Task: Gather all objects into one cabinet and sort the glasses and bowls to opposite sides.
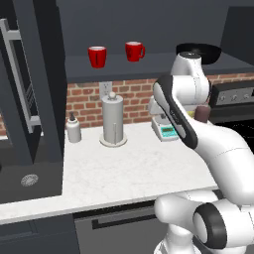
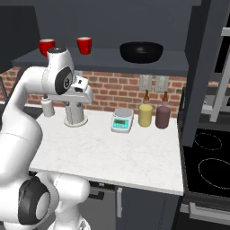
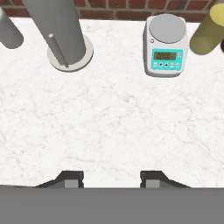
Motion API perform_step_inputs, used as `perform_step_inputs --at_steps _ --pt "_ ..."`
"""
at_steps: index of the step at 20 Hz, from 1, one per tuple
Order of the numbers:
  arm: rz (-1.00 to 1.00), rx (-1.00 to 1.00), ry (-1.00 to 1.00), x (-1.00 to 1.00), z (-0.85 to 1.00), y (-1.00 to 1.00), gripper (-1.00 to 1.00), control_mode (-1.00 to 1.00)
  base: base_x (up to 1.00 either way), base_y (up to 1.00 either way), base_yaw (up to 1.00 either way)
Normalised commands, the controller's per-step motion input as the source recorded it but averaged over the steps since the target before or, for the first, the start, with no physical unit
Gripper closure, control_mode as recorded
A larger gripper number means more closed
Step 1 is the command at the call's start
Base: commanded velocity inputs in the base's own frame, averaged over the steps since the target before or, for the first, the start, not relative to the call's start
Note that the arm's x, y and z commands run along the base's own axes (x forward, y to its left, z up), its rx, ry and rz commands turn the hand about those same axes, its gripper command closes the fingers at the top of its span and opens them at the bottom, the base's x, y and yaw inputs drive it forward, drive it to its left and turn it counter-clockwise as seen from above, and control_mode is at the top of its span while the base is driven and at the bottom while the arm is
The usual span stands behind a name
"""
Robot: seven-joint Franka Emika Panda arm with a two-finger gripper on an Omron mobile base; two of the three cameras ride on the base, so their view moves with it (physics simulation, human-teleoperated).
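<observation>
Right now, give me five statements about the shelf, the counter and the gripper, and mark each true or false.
1. Two red mugs stand on the dark shelf above the brick wall. True.
2. The black bowl sits on the counter beside the scale. False: it is on the shelf, right of the mugs.
3. The gripper holds a mug. False: its fingers are apart over bare counter, holding nothing.
4. The paper-towel holder stands upright on the counter. True.
5. The yellow jar stands left of the scale. False: it is right of it in the right base view.
</observation>
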Motion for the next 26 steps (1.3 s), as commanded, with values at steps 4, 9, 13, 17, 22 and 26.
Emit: perform_step_inputs --at_steps 4,9,13,17,22,26 --pt "0.00 0.00 -0.01 -0.03 0.00 0.00 -1.00 -1.00 0.00 0.00 0.00" --pt "0.00 0.00 -0.16 -0.30 0.15 0.00 -1.00 -1.00 0.00 0.00 0.00" --pt "-0.04 0.00 -0.39 -0.55 0.59 0.00 -1.00 -1.00 0.00 0.00 0.00" --pt "-0.03 -0.01 -0.42 -0.54 0.71 0.00 -1.00 -1.00 0.00 0.00 0.00" --pt "0.00 0.00 -0.25 -0.37 0.65 0.02 -1.00 -1.00 0.00 0.00 0.00" --pt "0.00 0.00 0.00 0.00 0.00 0.00 -1.00 1.00 0.00 0.00 0.00"
